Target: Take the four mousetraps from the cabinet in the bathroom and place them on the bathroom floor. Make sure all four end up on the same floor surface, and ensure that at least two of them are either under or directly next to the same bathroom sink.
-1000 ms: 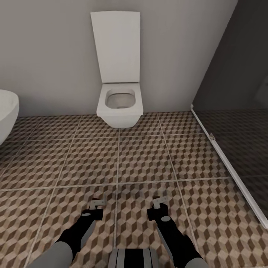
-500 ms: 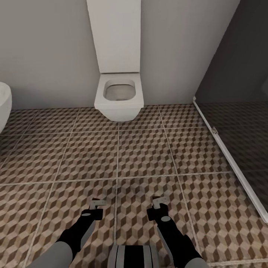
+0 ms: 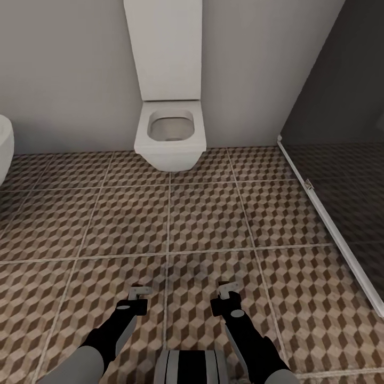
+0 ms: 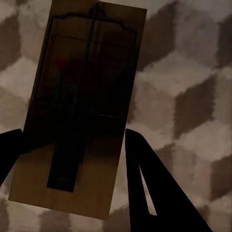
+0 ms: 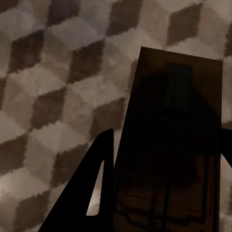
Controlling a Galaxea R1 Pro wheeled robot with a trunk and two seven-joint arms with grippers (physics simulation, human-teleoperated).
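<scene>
My left gripper (image 3: 140,294) is shut on a brown wooden mousetrap (image 4: 77,106) with dark wire and a red mark, held between its black fingers (image 4: 150,183) above the cube-patterned bathroom floor (image 3: 202,218). My right gripper (image 3: 228,290) is shut on a second mousetrap (image 5: 174,140), which looks dark in shadow; one finger (image 5: 99,179) shows beside it. Both grippers hang low over the tiles near the bottom of the head view. The cabinet is out of view.
A white square toilet (image 3: 169,133) with its lid up hangs on the grey wall straight ahead. A sink's white rim (image 3: 4,146) shows at the far left. A dark glass shower screen with a white floor rail (image 3: 330,224) runs along the right.
The whole head view has shifted: the toilet now looks closer and the sink has slid further off to the left. Both arms keep the same pose, each holding its mousetrap.
</scene>
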